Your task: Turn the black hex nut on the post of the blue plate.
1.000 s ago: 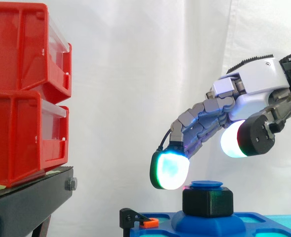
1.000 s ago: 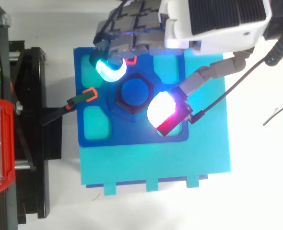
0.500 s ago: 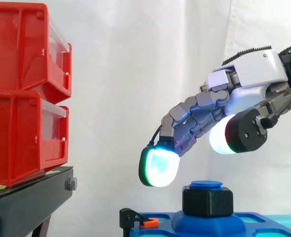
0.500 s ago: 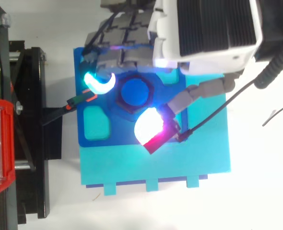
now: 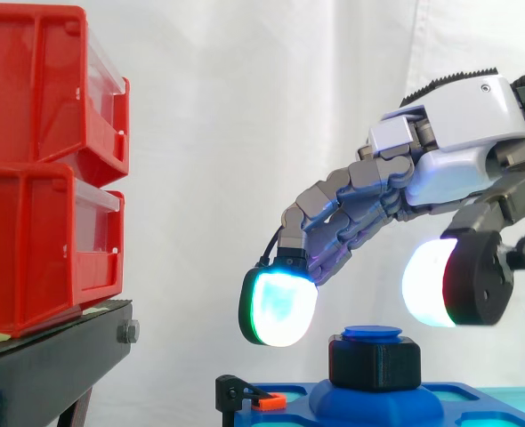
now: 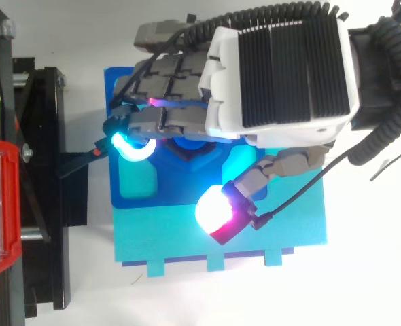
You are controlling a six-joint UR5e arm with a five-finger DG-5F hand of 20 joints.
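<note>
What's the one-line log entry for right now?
hand: open, hovering over black hex nut | nut: on post of blue plate, not gripped | turn: not yet begun

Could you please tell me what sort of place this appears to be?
Probably a robotics lab test bench: a white curtain backdrop, red bins on a black stand, and a robot hand above a black hex nut on a blue plate.

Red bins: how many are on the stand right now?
2. Lower bin rests on the black stand at the side view's left; upper bin sits stacked on it. Others may be hidden past the edge.
</note>
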